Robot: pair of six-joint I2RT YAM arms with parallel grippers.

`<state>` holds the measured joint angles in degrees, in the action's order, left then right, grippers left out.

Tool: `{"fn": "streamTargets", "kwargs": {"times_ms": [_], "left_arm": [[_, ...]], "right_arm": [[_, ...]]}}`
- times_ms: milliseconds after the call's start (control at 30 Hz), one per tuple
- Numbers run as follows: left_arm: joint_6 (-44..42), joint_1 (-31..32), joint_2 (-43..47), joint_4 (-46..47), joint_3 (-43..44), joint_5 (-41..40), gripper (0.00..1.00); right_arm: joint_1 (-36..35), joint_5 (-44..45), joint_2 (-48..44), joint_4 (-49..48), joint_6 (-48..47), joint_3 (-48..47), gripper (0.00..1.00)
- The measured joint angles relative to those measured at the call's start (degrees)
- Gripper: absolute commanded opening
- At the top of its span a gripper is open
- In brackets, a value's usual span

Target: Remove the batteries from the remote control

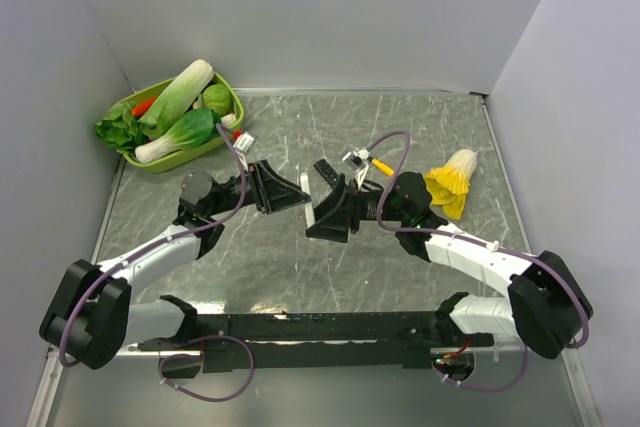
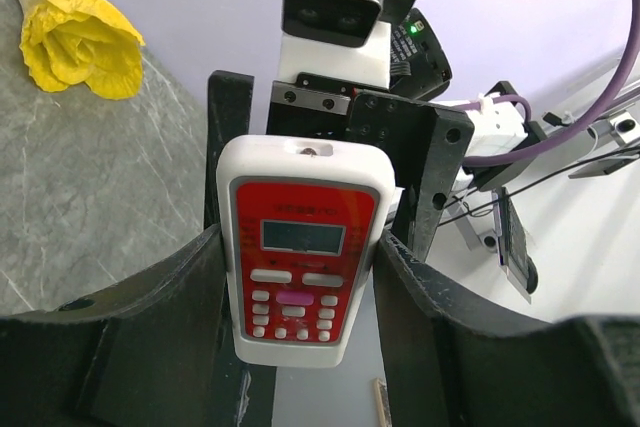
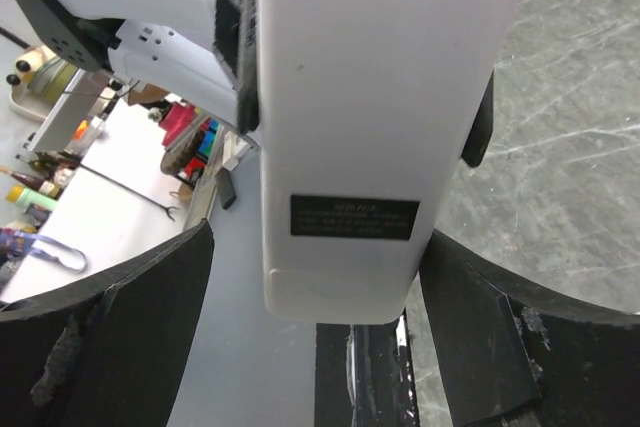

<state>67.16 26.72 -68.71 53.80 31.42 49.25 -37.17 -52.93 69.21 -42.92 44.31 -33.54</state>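
The remote control (image 2: 300,247) is white with a red face and white buttons. It is held in the air at mid-table (image 1: 312,215). My left gripper (image 2: 300,239) is shut on its two long sides, face towards the left wrist camera. My right gripper (image 3: 315,239) is open around the other end, with a gap on its left side. The right wrist view shows the remote's plain white back (image 3: 360,97) with a black label. The battery cover (image 3: 335,292) looks shut. No batteries are in view. In the top view the left gripper (image 1: 300,199) and the right gripper (image 1: 328,215) meet.
A green basket (image 1: 228,90) of toy vegetables stands at the back left. A yellow and white toy vegetable (image 1: 452,182) lies right of the right arm, and also shows in the left wrist view (image 2: 75,32). Purple cables loop above both wrists.
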Motion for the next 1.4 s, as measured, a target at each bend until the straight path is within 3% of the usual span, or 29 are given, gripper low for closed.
{"fn": "streamTargets", "kwargs": {"times_ms": [67, 100, 200, 267, 300, 400, 500, 667, 867, 933, 1033, 1067, 1133, 1167, 1233, 1300, 1333, 1400], "left_arm": [[0.1, 0.0, -0.3, 0.8, -0.3, 0.0, 0.18], [0.2, 0.0, -0.5, 1.1, -0.3, 0.0, 0.18], [0.6, 0.0, -0.7, 2.1, -0.3, 0.0, 0.23], [0.6, 0.0, -0.7, 2.3, -0.3, 0.0, 0.35], [0.6, -0.1, -0.6, 2.0, -0.3, -0.2, 0.55], [-0.7, -0.1, 0.5, -1.4, -0.3, -1.2, 0.81], [-3.8, -0.8, 3.1, -10.5, 0.2, -5.3, 0.86], [-9.1, -1.2, 3.8, -23.5, 4.0, -10.4, 0.87], [-11.7, -1.2, -0.5, -33.4, 7.9, -14.2, 0.79], [-12.3, -1.1, -1.9, -36.0, 8.7, -15.1, 0.7], [-12.9, -1.1, -3.3, -38.5, 9.6, -16.1, 0.47], [-13.4, -1.1, -3.6, -39.2, 9.9, -16.2, 0.34], [-13.9, -1.1, -4.2, -40.1, 10.6, -16.2, 0.23], [-14.2, -1.1, -4.3, -40.4, 10.8, -16.2, 0.14], [-13.5, -1.1, -4.8, -41.2, 11.0, -16.4, 0.08], [-12.5, -1.1, -5.6, -41.2, 11.1, -16.2, 0.01], [-12.4, -1.2, -6.1, -41.3, 11.1, -16.1, 0.01], [-11.9, -1.6, -6.6, -41.0, 11.1, -15.3, 0.01]], "right_arm": [[-0.3, 0.4, 1.1, 0.0, 0.2, -0.4, 0.79], [-0.3, 0.6, 1.4, 0.1, 0.2, -0.5, 0.66], [-0.4, 2.1, 1.7, 0.8, 0.5, -0.5, 0.43], [-0.4, 2.9, 1.5, 1.3, 0.2, -0.5, 0.37], [-0.4, 3.5, 1.0, 2.1, -0.2, -0.5, 0.32], [-0.9, 6.1, -0.8, 6.9, -2.4, -0.6, 0.27], [-0.9, 9.7, -2.2, 13.9, -6.7, -1.8, 0.24], [-1.8, 17.9, -0.6, 29.9, -15.5, -8.7, 0.21], [-4.8, 27.6, 1.5, 40.7, -22.2, -13.4, 0.2], [-5.7, 30.2, 2.1, 43.2, -23.5, -13.6, 0.2], [-7.4, 33.5, 3.4, 47.3, -25.0, -15.0, 0.23], [-7.9, 34.6, 4.0, 48.5, -25.4, -15.7, 0.25], [-8.5, 36.3, 5.0, 50.1, -26.2, -16.8, 0.27], [-8.6, 36.9, 5.3, 50.6, -26.5, -17.0, 0.32], [-8.7, 38.1, 5.6, 51.2, -27.9, -17.3, 0.38], [-9.0, 39.8, 6.3, 52.5, -29.1, -17.9, 0.52], [-9.1, 40.2, 6.8, 53.2, -29.3, -18.3, 0.7], [-9.1, 40.0, 6.8, 53.5, -29.3, -18.5, 0.92]]}}
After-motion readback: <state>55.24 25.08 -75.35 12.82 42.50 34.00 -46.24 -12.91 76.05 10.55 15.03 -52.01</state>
